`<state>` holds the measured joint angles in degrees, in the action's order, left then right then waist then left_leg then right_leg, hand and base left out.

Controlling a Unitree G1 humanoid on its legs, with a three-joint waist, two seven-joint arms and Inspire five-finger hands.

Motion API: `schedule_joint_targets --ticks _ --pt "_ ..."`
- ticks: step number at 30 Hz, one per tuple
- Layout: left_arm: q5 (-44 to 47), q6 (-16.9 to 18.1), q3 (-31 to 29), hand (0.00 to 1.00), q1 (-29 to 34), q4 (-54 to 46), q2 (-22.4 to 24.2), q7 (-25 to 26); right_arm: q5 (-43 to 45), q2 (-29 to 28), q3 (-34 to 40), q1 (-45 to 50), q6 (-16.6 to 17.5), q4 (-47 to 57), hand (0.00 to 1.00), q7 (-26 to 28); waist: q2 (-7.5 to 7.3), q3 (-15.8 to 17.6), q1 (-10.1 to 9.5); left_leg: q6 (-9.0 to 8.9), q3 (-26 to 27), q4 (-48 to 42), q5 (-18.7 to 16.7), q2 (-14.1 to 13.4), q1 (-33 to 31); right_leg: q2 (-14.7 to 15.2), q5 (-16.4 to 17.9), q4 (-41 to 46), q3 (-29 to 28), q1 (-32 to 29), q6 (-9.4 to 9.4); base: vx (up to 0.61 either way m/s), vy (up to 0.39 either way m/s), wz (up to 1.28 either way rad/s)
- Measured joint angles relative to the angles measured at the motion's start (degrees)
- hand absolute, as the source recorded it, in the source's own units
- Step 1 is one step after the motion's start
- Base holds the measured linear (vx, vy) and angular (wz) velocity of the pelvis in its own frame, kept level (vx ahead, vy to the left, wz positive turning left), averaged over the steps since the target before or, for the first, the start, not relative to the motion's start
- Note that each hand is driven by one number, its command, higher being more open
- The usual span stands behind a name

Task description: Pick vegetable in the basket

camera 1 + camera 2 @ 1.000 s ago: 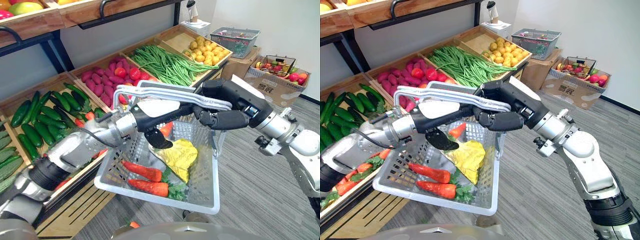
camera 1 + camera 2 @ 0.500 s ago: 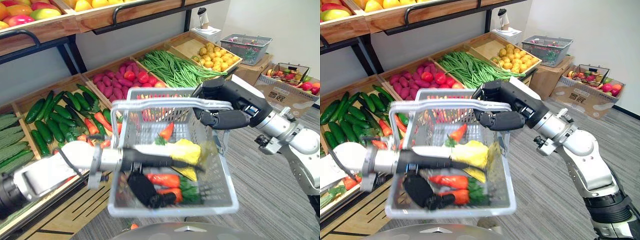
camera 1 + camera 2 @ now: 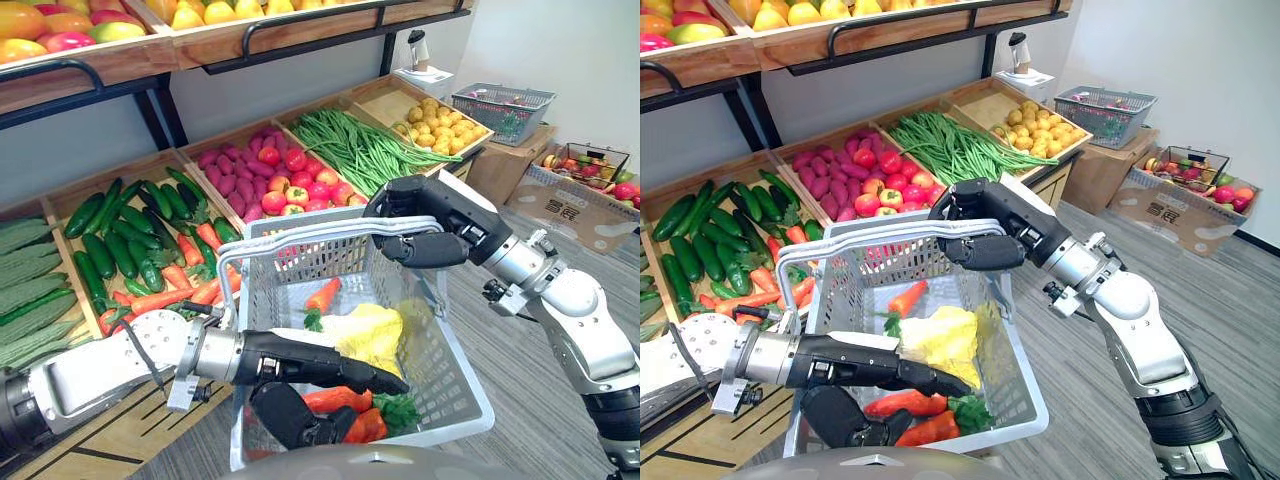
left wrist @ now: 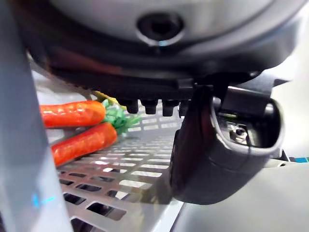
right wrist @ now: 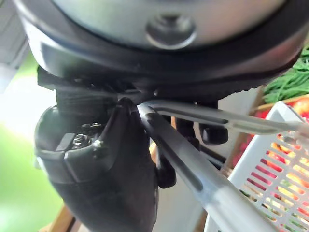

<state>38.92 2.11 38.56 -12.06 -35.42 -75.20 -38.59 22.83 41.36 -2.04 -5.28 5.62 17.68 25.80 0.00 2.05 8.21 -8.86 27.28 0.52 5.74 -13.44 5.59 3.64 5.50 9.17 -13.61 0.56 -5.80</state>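
Observation:
A grey plastic basket (image 3: 445, 365) hangs by its plastic handle (image 3: 300, 232), and my right hand (image 3: 425, 215) is shut on that handle (image 5: 193, 164) at the far side. Inside lie two carrots (image 3: 340, 400), a smaller carrot (image 3: 322, 295) and a yellow-green leafy vegetable (image 3: 365, 335). My left hand (image 3: 290, 360) reaches in over the left side, low in the basket. Its fingers are straight, lying across the leafy vegetable's edge just above the carrots (image 4: 72, 113), and its thumb (image 4: 212, 154) hangs below them.
A wooden stand at the left and back holds cucumbers (image 3: 120, 240), loose carrots (image 3: 165, 295), purple roots (image 3: 235, 165), red tomatoes (image 3: 300, 190), green beans (image 3: 360, 150) and potatoes (image 3: 435, 115). Another grey basket (image 3: 503, 100) and a cardboard box of fruit (image 3: 590, 170) stand at the back right.
My left hand has dropped from beside the handle into the basket, down by the carrots. My right hand keeps its hold on the handle. The whole view has shifted too.

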Motion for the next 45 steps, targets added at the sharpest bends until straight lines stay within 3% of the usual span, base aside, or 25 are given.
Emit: schedule_joint_targets --ticks 2,8,15,22,26,30,34,36,40,45 --pt "-0.1 0.3 -4.2 1.00 -0.7 -1.1 -0.1 0.7 -0.2 -1.3 2.0 0.4 0.0 0.0 0.00 -0.1 0.03 0.0 -0.41 0.17 -0.4 1.2 0.9 0.3 0.0 0.0 -0.1 0.6 0.5 -0.4 -0.28 -0.01 -0.003 0.15" --pt "-1.5 5.3 -20.7 1.00 -0.9 -1.2 2.1 5.3 -1.0 -3.7 8.4 4.8 0.0 -0.1 0.00 -2.2 0.02 -0.1 -1.67 0.50 -2.7 4.3 3.2 1.3 1.0 0.4 0.7 1.7 2.6 0.4 -0.58 0.00 0.000 0.17" --pt "-6.2 9.8 -26.5 1.00 -0.9 -1.4 7.9 8.5 -2.4 -3.7 11.1 5.8 0.0 -5.1 0.00 -2.8 0.65 -0.6 -2.06 0.23 -4.3 4.4 3.3 1.5 0.8 0.7 1.5 1.9 4.0 0.8 -0.43 -0.01 -0.006 0.12" --pt "-7.9 10.3 -29.7 1.00 -0.9 -1.5 12.0 8.6 -3.3 -3.7 11.5 6.8 -0.1 -7.7 0.00 -3.9 0.91 -0.7 -2.03 0.30 -4.4 4.3 3.3 1.6 0.7 0.8 1.4 1.8 4.1 0.7 -0.57 0.00 0.000 0.00" --pt "-7.9 10.4 -31.5 1.00 -0.9 -1.6 12.2 8.6 -4.5 -3.7 11.6 6.8 -0.2 -9.9 0.00 -4.3 0.92 -0.8 -2.23 0.32 -4.4 4.3 3.3 1.6 0.7 0.8 1.4 1.8 4.1 0.8 -0.58 0.00 0.000 0.00" --pt "-8.7 11.0 -36.7 1.00 -0.6 -1.0 14.1 9.5 -4.6 -3.8 13.2 7.9 -0.4 -11.2 0.00 -4.3 0.94 -0.8 -3.04 0.32 -4.5 4.3 3.3 1.7 0.7 0.9 1.4 1.8 4.2 0.8 -0.58 0.00 0.000 0.00" --pt "-9.9 13.1 -52.0 1.00 6.3 4.5 20.8 13.5 -6.0 -4.2 19.3 11.5 -0.4 -11.0 0.00 -4.7 1.00 -0.9 -3.51 0.29 -5.4 4.3 3.3 1.8 0.7 1.1 1.7 1.8 5.2 1.4 -0.63 0.00 0.000 0.11" --pt "-9.8 13.1 -56.5 1.00 10.3 7.8 23.7 15.3 -7.1 -5.3 22.7 13.2 -0.4 -10.6 0.00 -5.1 0.96 -1.1 -3.92 0.21 -5.6 4.3 3.2 1.8 0.7 1.1 1.9 1.8 5.4 1.5 -0.61 -0.01 0.001 0.06" --pt "-10.1 12.4 -60.4 1.00 18.0 12.9 30.0 17.6 -8.2 -5.8 27.7 17.7 -0.4 -10.1 0.00 -6.3 0.29 -1.7 -4.71 0.31 -6.0 4.4 3.1 1.9 0.1 1.3 2.3 1.8 5.8 1.2 -0.61 0.00 0.000 0.07" --pt "-12.4 11.3 -65.6 1.00 24.9 21.2 45.9 22.6 -8.2 -6.7 32.9 24.0 -0.4 -9.4 0.00 -6.4 -0.52 -2.4 -4.22 0.51 -9.0 4.6 3.3 3.0 -3.0 2.4 2.8 1.9 8.3 0.0 -0.46 0.01 0.003 0.25"
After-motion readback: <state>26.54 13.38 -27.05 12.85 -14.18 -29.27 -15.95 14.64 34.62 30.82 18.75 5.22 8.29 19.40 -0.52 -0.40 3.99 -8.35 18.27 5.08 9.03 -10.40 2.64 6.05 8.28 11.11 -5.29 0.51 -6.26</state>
